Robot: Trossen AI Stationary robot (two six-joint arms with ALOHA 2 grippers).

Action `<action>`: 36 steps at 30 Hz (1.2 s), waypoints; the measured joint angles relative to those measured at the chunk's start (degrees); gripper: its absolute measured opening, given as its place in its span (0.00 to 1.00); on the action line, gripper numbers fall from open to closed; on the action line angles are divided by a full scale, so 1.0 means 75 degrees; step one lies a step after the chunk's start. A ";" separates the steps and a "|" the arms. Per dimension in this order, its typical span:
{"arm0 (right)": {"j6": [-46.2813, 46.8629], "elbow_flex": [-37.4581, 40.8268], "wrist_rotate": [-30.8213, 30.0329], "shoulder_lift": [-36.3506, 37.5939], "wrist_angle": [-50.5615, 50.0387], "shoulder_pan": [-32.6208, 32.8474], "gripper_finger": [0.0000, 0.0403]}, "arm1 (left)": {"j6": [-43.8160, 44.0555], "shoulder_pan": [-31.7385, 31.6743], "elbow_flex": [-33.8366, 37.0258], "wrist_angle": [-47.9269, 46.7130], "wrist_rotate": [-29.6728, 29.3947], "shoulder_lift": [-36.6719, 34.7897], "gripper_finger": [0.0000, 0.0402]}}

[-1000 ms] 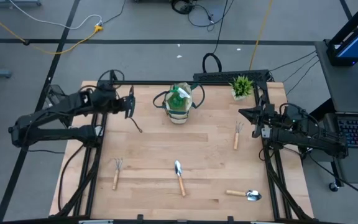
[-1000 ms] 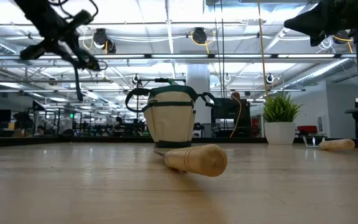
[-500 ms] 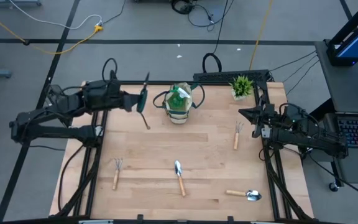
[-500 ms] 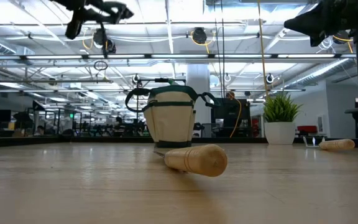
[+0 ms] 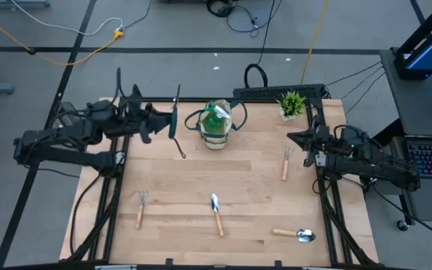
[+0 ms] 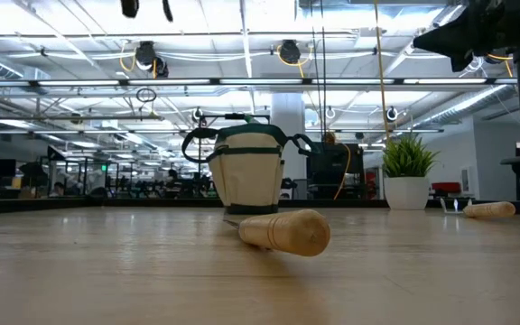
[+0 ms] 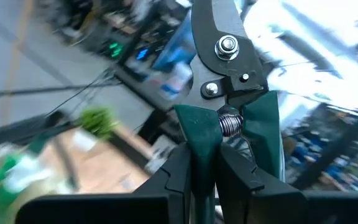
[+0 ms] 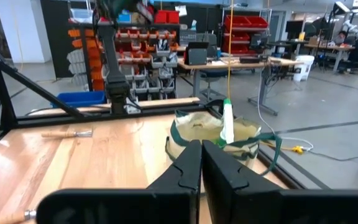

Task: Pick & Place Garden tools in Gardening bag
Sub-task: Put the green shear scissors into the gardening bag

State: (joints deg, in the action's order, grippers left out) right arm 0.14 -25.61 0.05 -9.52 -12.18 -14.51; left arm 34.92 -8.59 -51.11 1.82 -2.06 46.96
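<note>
Over the last second the left gripper [image 5: 163, 120], clamped on the dark-handled pruning shears [image 5: 173, 120], has swung up and toward the beige, green-banded fabric gardening bag [image 5: 216, 127]; a drop-in looks near. The right gripper [image 5: 295, 139], pressed together and empty, waits at the table's right edge.

A: Where is there room on the table [image 5: 253, 195]?

B: The middle is bare wood between the gardening bag [image 5: 216, 127] at the back and the trowel [image 5: 217, 213] in front.

A: And the edges?

B: A fork rake [image 5: 139, 208] lies front-left, another rake [image 5: 286, 162] near the right arm, a second trowel [image 5: 294, 235] front-right, and the potted plant [image 5: 292, 104] fills the back-right corner.
</note>
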 joint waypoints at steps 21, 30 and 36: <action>0.0003 0.0000 0.0003 0.0000 -0.0036 0.0000 0.01 | -0.0699 0.0973 -0.0003 0.4394 0.1699 0.1225 0.12; 0.0001 0.0001 0.0005 0.0000 -0.0038 -0.0003 0.01 | -0.0867 0.1221 -0.0003 0.4805 0.1944 0.1463 0.12; 0.0002 0.0002 0.0006 0.0000 -0.0039 -0.0003 0.01 | -0.0880 0.1220 -0.0003 0.4827 0.1903 0.1460 0.12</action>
State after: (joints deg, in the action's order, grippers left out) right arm 0.16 -25.59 0.10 -9.52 -12.47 -14.52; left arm 28.32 0.56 -51.13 38.02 12.20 57.91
